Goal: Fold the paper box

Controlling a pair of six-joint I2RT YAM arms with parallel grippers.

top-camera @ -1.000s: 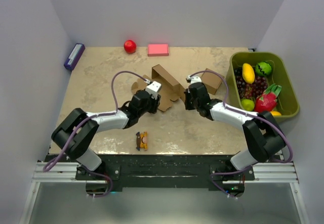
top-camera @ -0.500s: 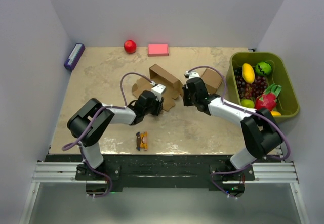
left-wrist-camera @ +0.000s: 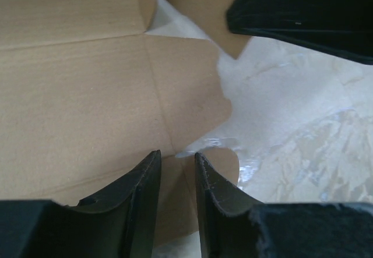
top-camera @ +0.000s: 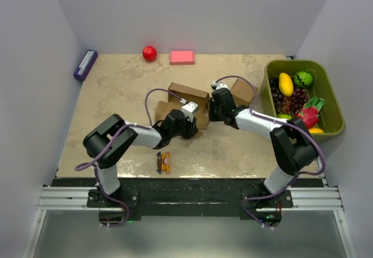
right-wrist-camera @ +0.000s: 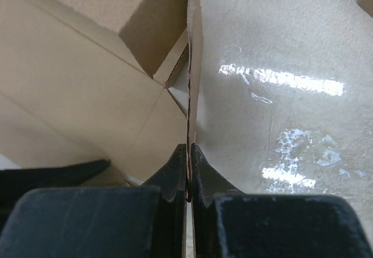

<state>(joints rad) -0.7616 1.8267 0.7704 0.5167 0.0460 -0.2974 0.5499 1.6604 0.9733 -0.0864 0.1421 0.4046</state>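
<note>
The paper box [top-camera: 187, 99], brown cardboard with its flaps partly raised, lies at mid-table. My right gripper [top-camera: 212, 110] is at its right end, shut on the thin edge of an upright flap [right-wrist-camera: 193, 66], which runs edge-on between the jaws of the right gripper [right-wrist-camera: 188, 148]. My left gripper [top-camera: 190, 123] is at the box's near side. In the left wrist view the left gripper [left-wrist-camera: 176, 156] hovers over a flat panel [left-wrist-camera: 87, 95] and a rounded tab [left-wrist-camera: 224, 163]. Its jaws stand a narrow gap apart with nothing between them.
A smaller squarish cardboard box [top-camera: 243, 90] sits just right of the right gripper. A green bin [top-camera: 294, 63] of fruit stands at the far right. At the back lie a red ball [top-camera: 150, 53], a pink block [top-camera: 182, 57] and a purple box [top-camera: 85, 64]. A small orange toy [top-camera: 165, 162] lies near the front.
The left gripper has slid right to the box's near side and narrowed its jaws. The box's raised panel has swung from slanting to lying across. The right gripper shifted slightly left, still clamped.
</note>
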